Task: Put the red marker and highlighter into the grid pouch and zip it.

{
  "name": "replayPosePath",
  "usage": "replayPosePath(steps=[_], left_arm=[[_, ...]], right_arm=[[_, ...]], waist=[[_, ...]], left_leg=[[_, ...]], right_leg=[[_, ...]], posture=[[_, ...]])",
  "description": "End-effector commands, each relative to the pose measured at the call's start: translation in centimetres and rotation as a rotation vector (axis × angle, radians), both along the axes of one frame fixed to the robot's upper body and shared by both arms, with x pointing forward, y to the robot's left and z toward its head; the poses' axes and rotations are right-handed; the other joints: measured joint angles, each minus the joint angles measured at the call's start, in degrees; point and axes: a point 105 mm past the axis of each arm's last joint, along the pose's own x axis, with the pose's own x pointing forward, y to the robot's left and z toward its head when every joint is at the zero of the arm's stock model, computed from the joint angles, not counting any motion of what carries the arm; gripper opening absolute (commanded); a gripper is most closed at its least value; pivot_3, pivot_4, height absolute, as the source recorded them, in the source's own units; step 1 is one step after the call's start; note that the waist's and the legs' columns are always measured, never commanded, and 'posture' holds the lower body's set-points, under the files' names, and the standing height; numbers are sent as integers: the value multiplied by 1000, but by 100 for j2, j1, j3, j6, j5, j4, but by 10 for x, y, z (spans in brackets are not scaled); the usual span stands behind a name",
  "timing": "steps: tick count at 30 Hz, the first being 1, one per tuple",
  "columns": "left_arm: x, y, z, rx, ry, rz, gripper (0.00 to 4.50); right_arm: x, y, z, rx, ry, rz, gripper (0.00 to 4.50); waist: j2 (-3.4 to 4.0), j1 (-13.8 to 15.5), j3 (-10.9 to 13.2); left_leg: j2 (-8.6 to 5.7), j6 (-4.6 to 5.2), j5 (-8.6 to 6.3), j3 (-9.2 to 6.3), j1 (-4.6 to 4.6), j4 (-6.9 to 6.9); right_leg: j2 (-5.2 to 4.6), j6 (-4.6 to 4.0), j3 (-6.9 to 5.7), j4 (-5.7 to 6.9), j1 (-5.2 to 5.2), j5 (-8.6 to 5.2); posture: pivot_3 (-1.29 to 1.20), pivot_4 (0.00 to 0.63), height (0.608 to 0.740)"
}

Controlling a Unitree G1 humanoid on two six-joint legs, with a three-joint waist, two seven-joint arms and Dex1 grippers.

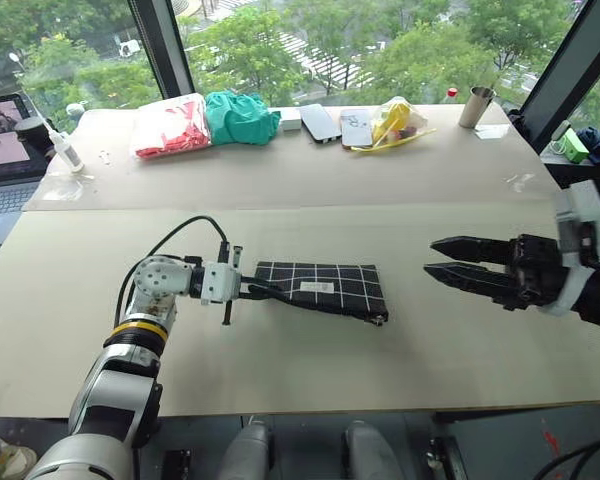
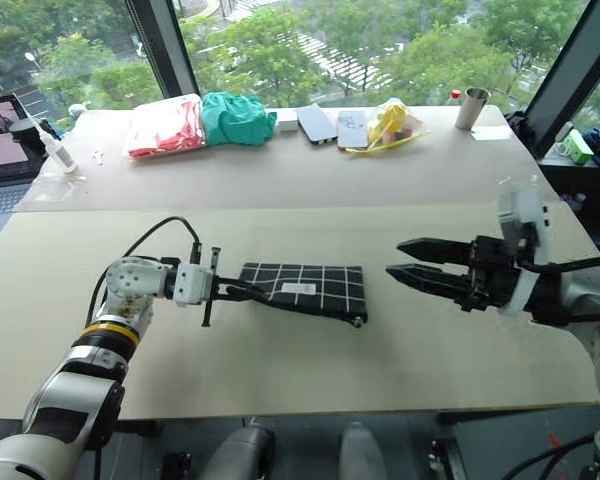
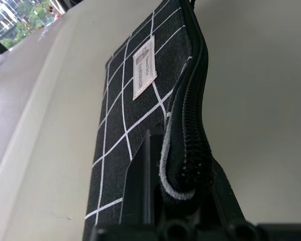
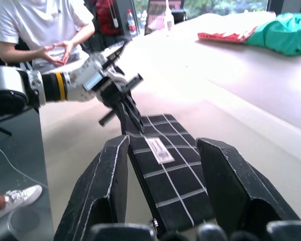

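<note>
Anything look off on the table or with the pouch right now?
Nothing spilled or damaged. The grid pouch lies flat on the table, slightly askew, with the left gripper shut on its zipper-edge end. The right gripper is open, apart from the pouch. The zipper looks closed along the visible edge. I cannot see the marker or highlighter.

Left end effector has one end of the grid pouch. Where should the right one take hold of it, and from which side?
Take the free end of the grid pouch, near the zipper pull at its corner. Come in level from the robot's right, where the right end effector already hangs open, apart from it. The pouch lies flat and long, its other end shut in the left end effector.
</note>
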Motion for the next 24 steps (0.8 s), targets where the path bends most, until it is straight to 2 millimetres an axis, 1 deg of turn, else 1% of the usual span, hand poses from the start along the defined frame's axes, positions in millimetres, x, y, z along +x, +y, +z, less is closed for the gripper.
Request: replayPosePath(steps=[1,2,4,5,6,8,9,10,11,14,16,17,19,21,24], left_arm=[[7,-5,14,-26,-24,-3,721],[7,-5,15,-33,-17,-4,821],[5,-9,17,-38,-9,-31,1575],[4,-10,18,-38,-10,-42,1837],[3,-12,21,-41,-20,-54,2271],[2,-13,26,-50,-33,-66,2969],[1,-12,30,-55,-38,-71,3259],[0,-12,33,-57,-39,-73,3661],[-7,-4,33,-21,7,-88,4011],[-25,18,28,86,125,-94,4011],[-35,43,23,175,193,-38,4011],[-38,51,22,200,216,-17,4011],[-38,74,25,220,241,78,4011],[-31,88,36,157,256,203,4011],[-19,102,59,-79,362,424,4011]], right_arm=[[-8,1,1,8,-4,-25,2539],[-7,1,-1,3,2,-33,2539],[-5,2,-6,-7,14,-44,2539],[-5,3,-8,-8,17,-46,2539],[-3,5,-10,-15,24,-42,2539],[0,7,-16,-31,42,-35,2539],[1,8,-20,-40,53,-30,2539],[3,8,-22,-45,59,-27,2539],[6,8,-24,-52,66,-24,2539],[14,6,-27,-62,74,-19,2539],[18,5,-31,-81,82,-9,2539],[19,4,-32,-89,85,-5,2539],[23,2,-35,-99,89,-6,2539],[27,-3,-37,-115,87,-19,2539],[34,-15,-47,-176,77,-80,2539]], waist=[[-1,-1,0],[-1,6,1],[-1,6,1],[-1,2,1],[-1,-2,1],[-2,-9,1],[-2,-12,1],[-2,-15,1],[-2,-20,1],[-1,-127,1],[2,-177,3],[3,-189,3],[5,-184,5],[8,-152,8],[9,-83,10]], left_leg=[[0,0,0,0,0,6],[-2,0,0,0,-1,9],[-3,2,-1,-5,2,18],[-4,2,-1,-4,4,19],[-3,3,-2,-5,8,19],[-2,6,-4,-6,15,18],[-1,6,-4,-8,16,18],[-1,7,-4,-8,17,18],[-1,7,-4,-9,17,18],[2,13,-7,-8,23,13],[4,17,-10,-10,31,4],[9,18,-11,-11,30,3],[10,20,-12,-12,37,-4],[11,20,-12,-11,37,-4],[9,20,-12,-16,33,1]], right_leg=[[0,0,0,1,2,0],[-1,1,1,2,2,0],[-1,2,-4,1,15,1],[0,3,-3,-2,21,1],[0,3,-3,-3,26,1],[2,3,-5,-4,32,1],[3,3,-6,-4,33,1],[2,3,-6,-4,35,1],[3,3,-7,-5,35,1],[6,3,-2,-7,36,1],[7,3,-1,-7,39,1],[12,3,-1,-11,38,1],[14,3,-1,-12,41,1],[15,3,0,-15,41,1],[14,3,-2,-18,47,1]], posture=[[0,150,740],[0,150,740],[0,150,740],[0,150,740],[0,150,740],[0,150,740],[0,150,740],[0,150,740],[0,150,740],[0,150,740],[0,150,740],[0,150,740],[0,150,740],[0,150,740],[0,150,740]])
